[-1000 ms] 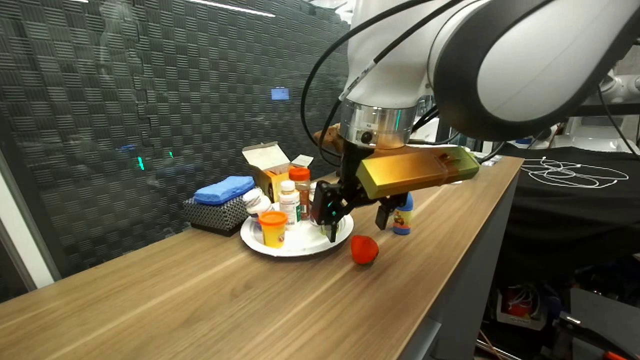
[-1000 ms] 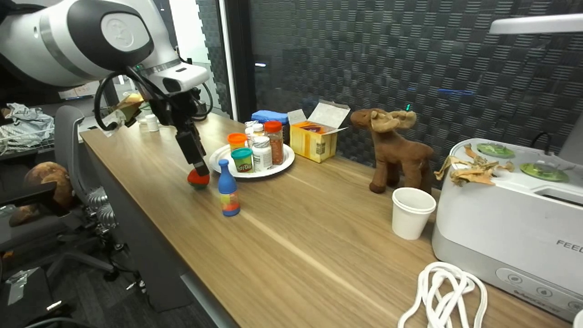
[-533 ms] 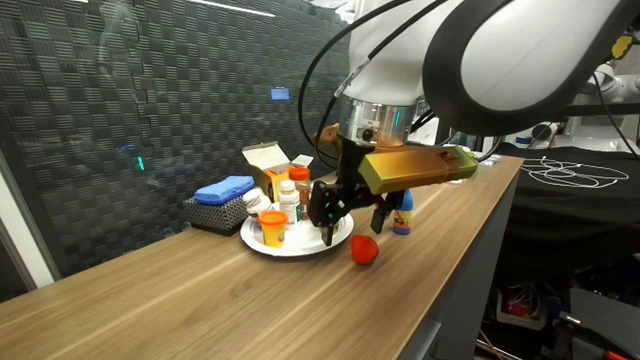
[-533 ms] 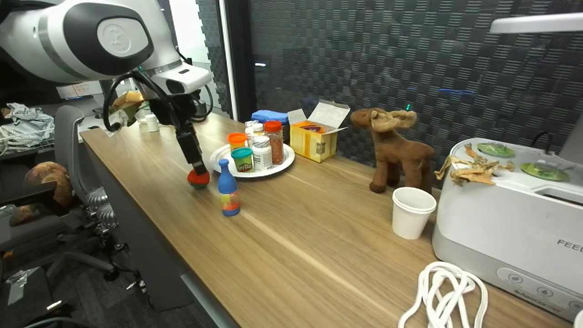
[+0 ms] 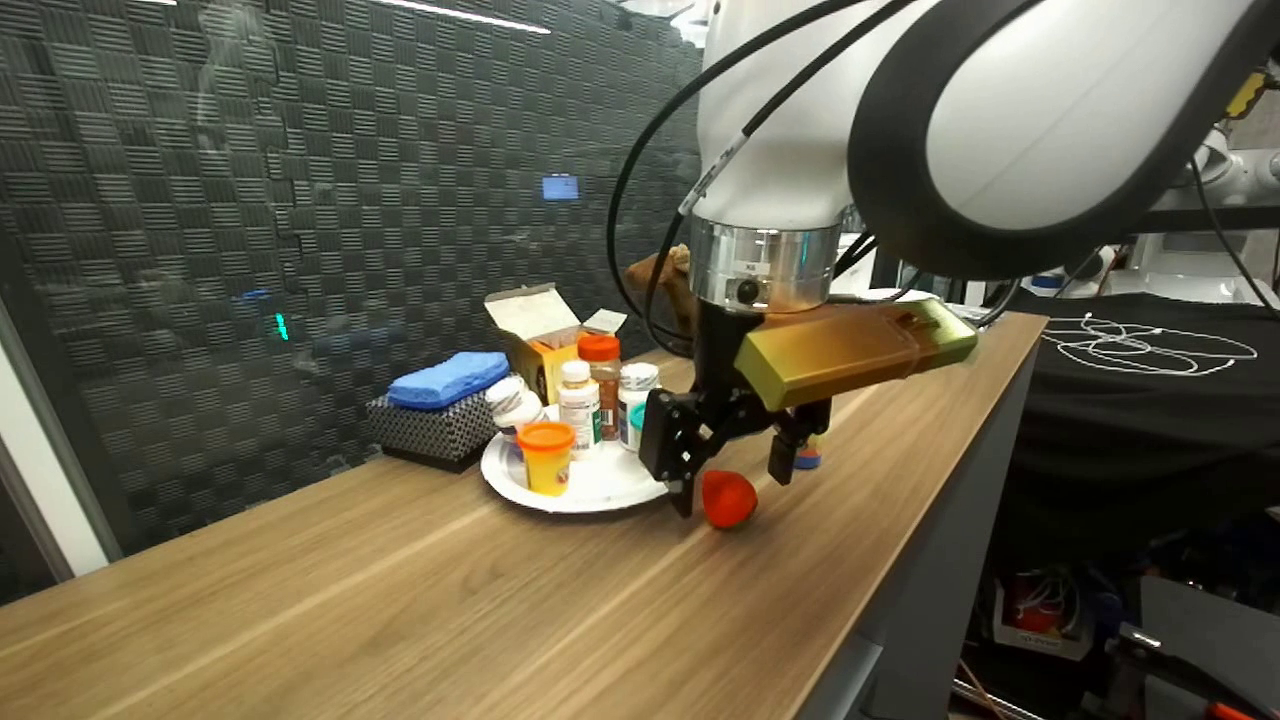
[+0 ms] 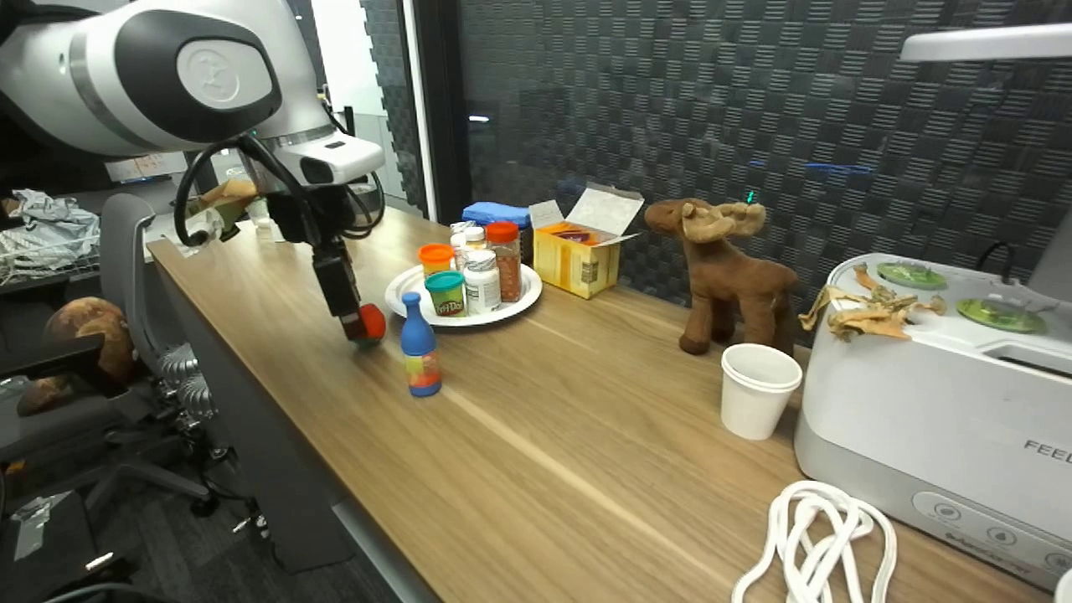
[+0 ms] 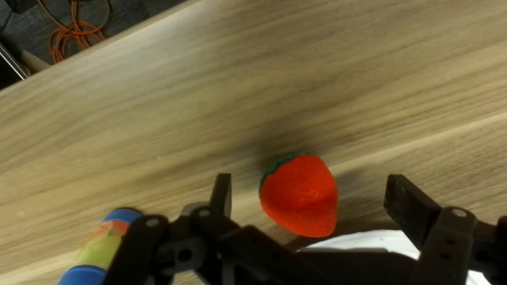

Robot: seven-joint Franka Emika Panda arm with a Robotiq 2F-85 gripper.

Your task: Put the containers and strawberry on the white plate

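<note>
just now the tool (image 7: 309, 198) has dropped lower in both exterior views than a moment ago, so the strawberry grasp looks close; a little more descent, then closing, seems called for. its jaws stand wide apart, one either side of the strawberry (image 7: 301, 196), with gaps showing in the wrist view, where the fruit lies on the worktop (image 7: 158, 118) just below centre frame. mid-frame in an exterior view, the white plate (image 5: 612, 480) bears the orange cup (image 5: 547, 460), teal tub (image 6: 445, 295), red-capped brown bottle (image 6: 506, 264) and white pill bottle (image 6: 482, 285), among others; the small blue bottle (image 6: 420, 347) stands off it, seemingly left to do. the strawberry is a smooth, faintly shiny blunt cone with a jagged green collar, likely to roll if nudged; the worktop shows streaky wood grain, the plate is round and shallow, the blue bottle tapers to a slim neck.
</note>
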